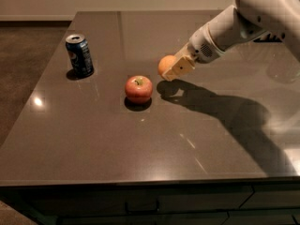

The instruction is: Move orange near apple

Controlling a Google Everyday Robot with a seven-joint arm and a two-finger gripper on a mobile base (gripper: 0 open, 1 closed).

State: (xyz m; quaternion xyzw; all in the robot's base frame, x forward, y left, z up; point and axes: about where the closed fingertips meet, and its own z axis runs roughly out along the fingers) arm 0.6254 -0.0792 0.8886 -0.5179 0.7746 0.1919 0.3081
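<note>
The red apple (138,88) with a yellowish dimple and short stem sits upright on the dark table (140,149), near its middle. My gripper (172,68) reaches in from the upper right on the white arm and is shut on the orange (165,64), a small yellow-orange fruit. The orange hangs a little above the table, just right of and behind the apple, with its shadow on the tabletop below. The beige fingers cover the orange's right side.
A blue soda can (79,55) stands upright at the table's left side, behind and left of the apple. The table's front edge (140,177) runs across the bottom. A brown floor (23,60) lies to the left.
</note>
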